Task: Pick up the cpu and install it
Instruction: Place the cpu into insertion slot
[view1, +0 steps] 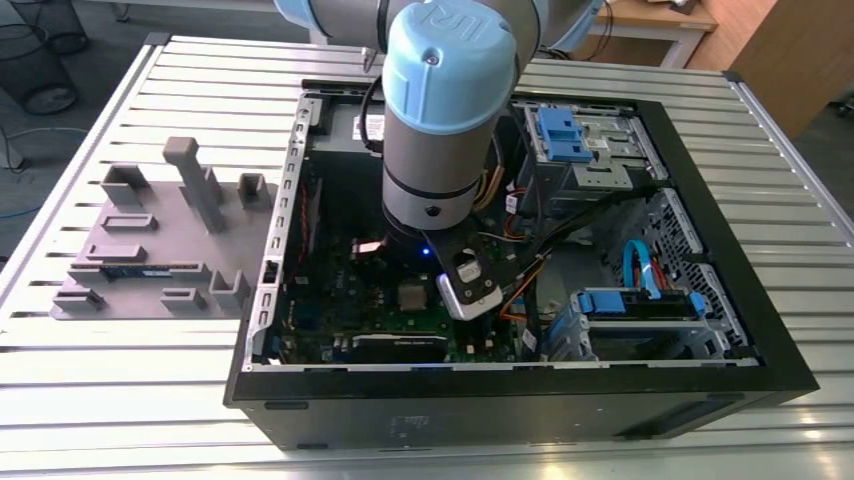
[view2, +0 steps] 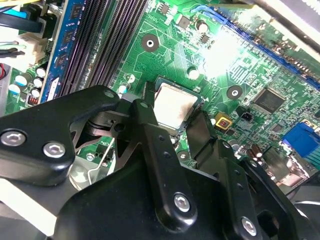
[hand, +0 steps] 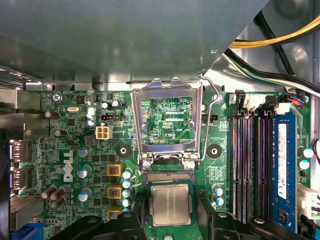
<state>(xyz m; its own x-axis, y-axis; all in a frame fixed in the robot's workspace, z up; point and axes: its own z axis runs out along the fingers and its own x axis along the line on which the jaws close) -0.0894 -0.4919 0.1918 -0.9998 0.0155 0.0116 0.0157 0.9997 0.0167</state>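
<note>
One cpu (hand: 171, 204) is lying flat in its socket on the green board (hand: 75, 125). In the exterior view we are finding it low in the middle of the frame, inside the black computer case (view1: 534, 405). The gripper (hand: 171, 217) is hanging right over it, spread open, with one finger on each side. The metal socket frame (hand: 167, 92) is standing flipped open just beside the cpu.

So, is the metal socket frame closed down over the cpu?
No. In the first wrist view the socket frame stands flipped open, green motherboard showing through its window, and the cpu lies uncovered beside it.
</note>
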